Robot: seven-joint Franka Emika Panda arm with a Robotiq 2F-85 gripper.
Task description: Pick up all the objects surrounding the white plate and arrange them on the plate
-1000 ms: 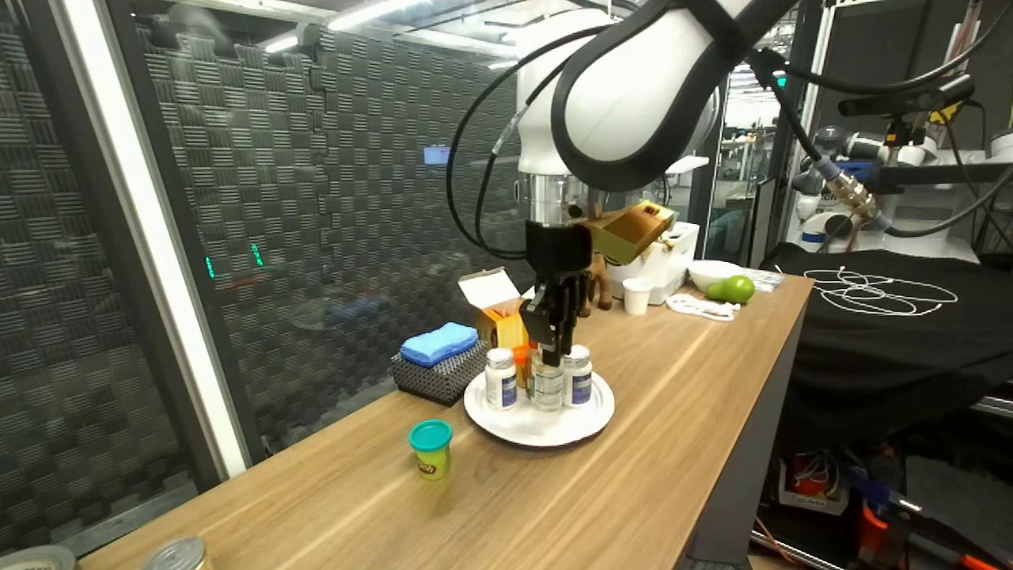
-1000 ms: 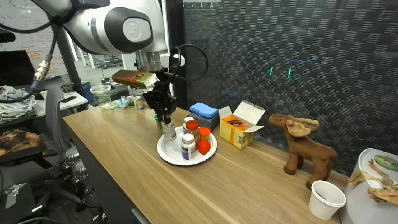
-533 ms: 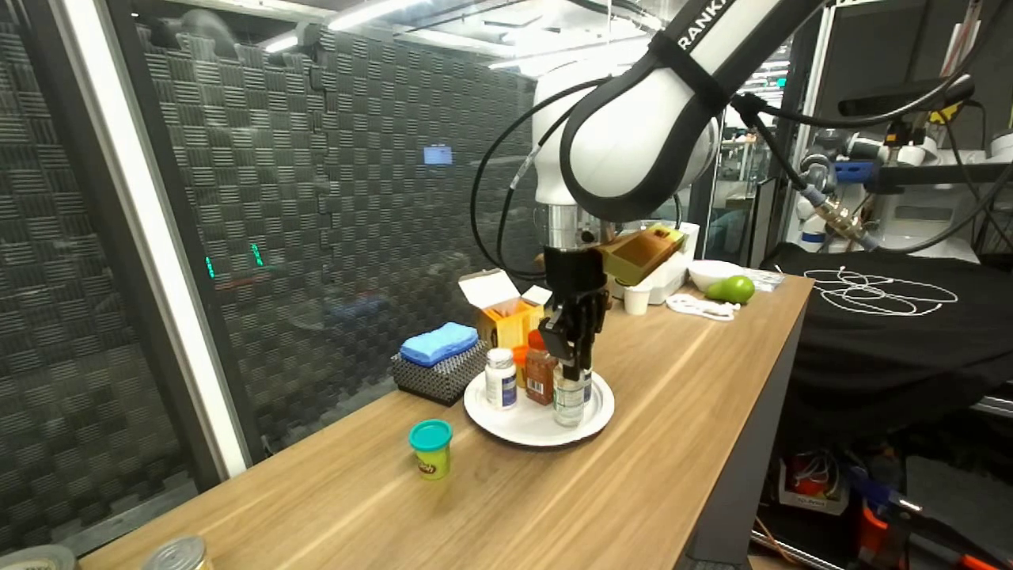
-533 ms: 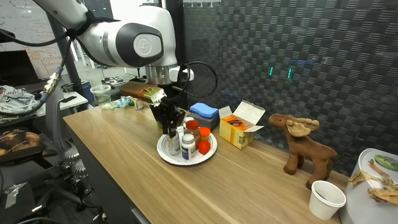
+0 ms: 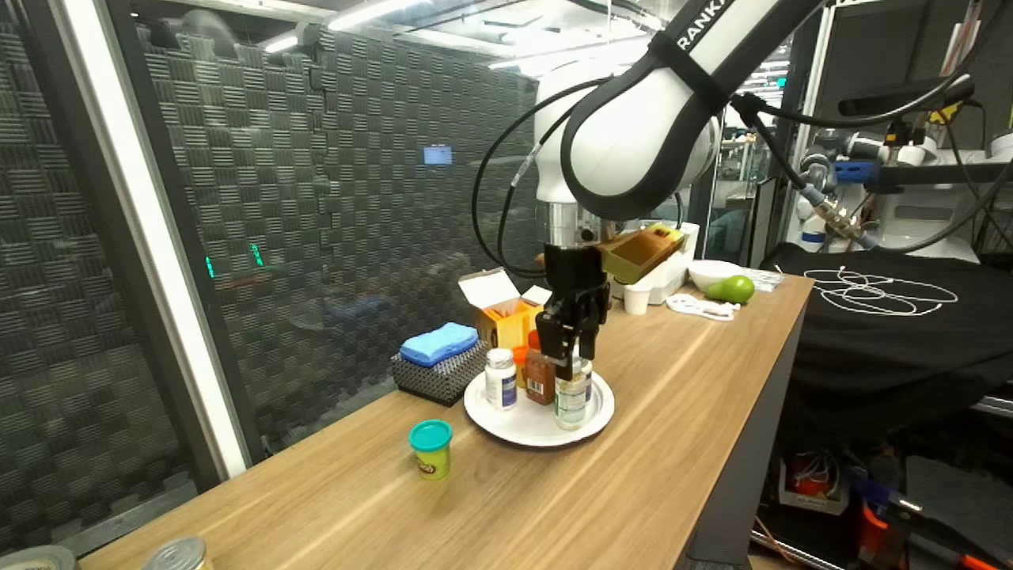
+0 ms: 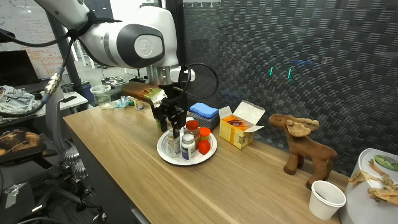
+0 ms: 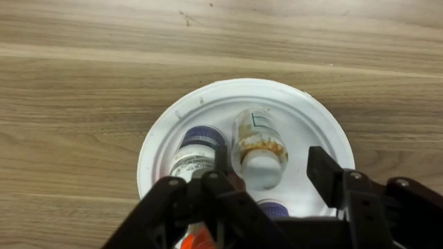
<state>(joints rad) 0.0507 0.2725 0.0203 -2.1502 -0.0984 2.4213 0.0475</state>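
Bright, fairly even indoor light on the white plate (image 5: 518,427) and the table (image 5: 554,507) around it; ceiling strips (image 5: 377,13) glare white, high above the plate. Thin dark shadow hugging the plate's near rim in both exterior views; dim below the table. Wrist view softer: fingers (image 7: 325,180) over the plate near-black, blurred; pale sheen beyond it.

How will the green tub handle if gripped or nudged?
A low nudge would probably slide the green tub, not tip it: it stands upright and looks squat. Knocked over, it would likely roll, given its round sides. Gripped by its lid alone, it might drop free: that looks like a separate teal cap.
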